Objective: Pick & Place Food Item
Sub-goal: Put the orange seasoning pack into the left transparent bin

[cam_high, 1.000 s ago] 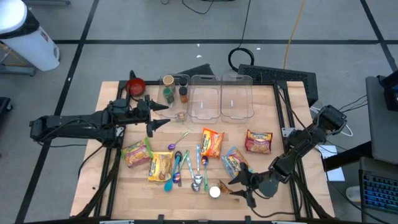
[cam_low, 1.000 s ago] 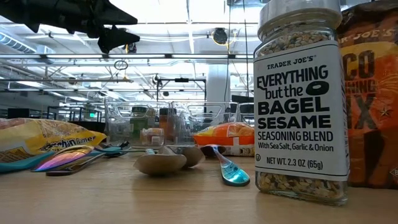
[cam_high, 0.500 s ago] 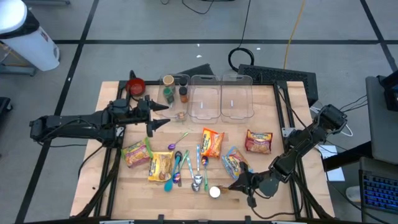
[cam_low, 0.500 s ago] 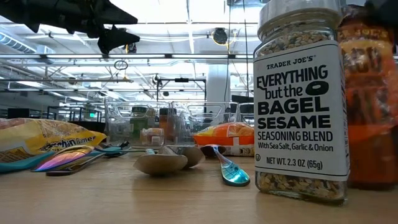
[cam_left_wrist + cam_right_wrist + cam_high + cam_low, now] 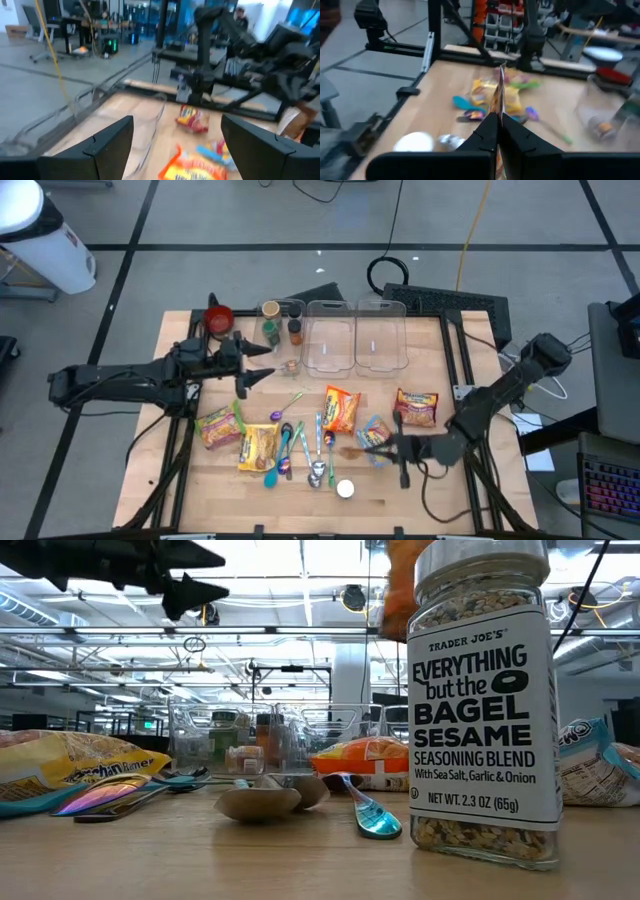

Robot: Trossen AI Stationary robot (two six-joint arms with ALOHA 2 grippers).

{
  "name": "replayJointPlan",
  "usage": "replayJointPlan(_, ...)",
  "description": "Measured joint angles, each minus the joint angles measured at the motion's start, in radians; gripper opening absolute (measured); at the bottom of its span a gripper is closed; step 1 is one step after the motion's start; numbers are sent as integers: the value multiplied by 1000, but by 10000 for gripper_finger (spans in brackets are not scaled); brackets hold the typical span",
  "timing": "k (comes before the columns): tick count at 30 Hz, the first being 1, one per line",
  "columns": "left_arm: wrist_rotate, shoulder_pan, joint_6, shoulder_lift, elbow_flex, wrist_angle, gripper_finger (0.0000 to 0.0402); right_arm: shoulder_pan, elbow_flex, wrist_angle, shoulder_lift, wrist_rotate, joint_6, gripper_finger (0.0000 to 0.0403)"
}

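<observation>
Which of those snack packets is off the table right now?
The brown, orange-edged packet pinched edge-on in the right gripper's shut jaws. The yellow, orange, red and blue ones all lie flat on the table.

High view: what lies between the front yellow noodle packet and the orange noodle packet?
Coloured plastic and metal spoons lie between the yellow noodle packet and the orange noodle packet, in the high view.

Right tool (image 5: 362, 451) grips a brown packet (image 5: 352, 452) above the table (image 5: 425, 485)
</observation>
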Motion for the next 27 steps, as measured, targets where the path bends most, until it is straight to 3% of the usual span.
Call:
replayJointPlan(5, 28, -27, 34, 82, 52, 78, 310, -184, 0, 1, -64, -213, -61, 0)
replayJointPlan(12, 49, -69, 85, 288, 273, -126, 298, -420, 0, -13, -41, -402, -57, 0)
replayJointPlan(19, 84, -132, 161, 491, 456, -254, 282, -494, 0, -13, 19, -403, -24, 0)
replayJointPlan(27, 72, -177, 201, 632, 510, -269, 265, -491, 0, 41, 35, -404, -48, 0)
